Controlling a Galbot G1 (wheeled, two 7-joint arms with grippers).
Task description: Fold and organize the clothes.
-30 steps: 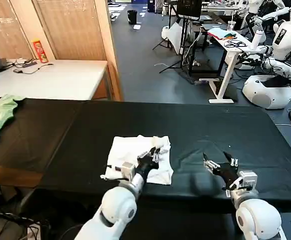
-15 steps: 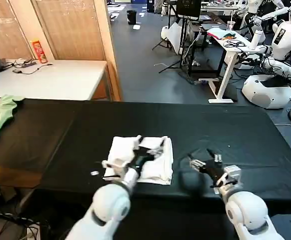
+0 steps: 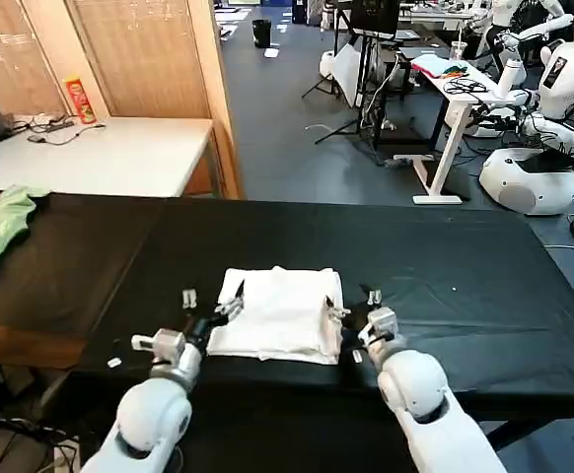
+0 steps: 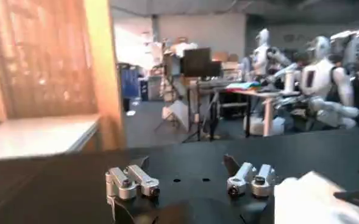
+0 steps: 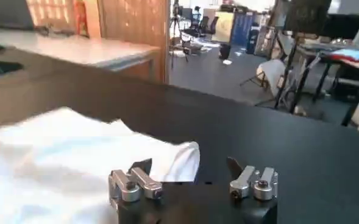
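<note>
The clothes, a folded white T-shirt [image 3: 282,313], lie flat near the front edge of the black table [image 3: 445,256]. My left gripper [image 3: 211,304] is raised at the shirt's left edge, open, with nothing between its fingers. In the left wrist view that gripper [image 4: 185,164] has only bare tabletop between its fingers, and the shirt [image 4: 313,195] lies off to one side. My right gripper [image 3: 352,302] is open at the shirt's right edge. In the right wrist view the right gripper [image 5: 187,165] has a corner of the shirt [image 5: 63,152] reaching into its gap.
A light green garment [image 3: 1,222] lies at the table's far left. Behind it stands a white desk [image 3: 100,153] with a red can [image 3: 78,99]. Other robots [image 3: 553,89] and a white desk stand far back right. Bare table stretches beyond and right of the shirt.
The left gripper has come off the top of the shirt and moved to its left edge. The right gripper has moved left to the shirt's right edge. The shirt lies flatter.
</note>
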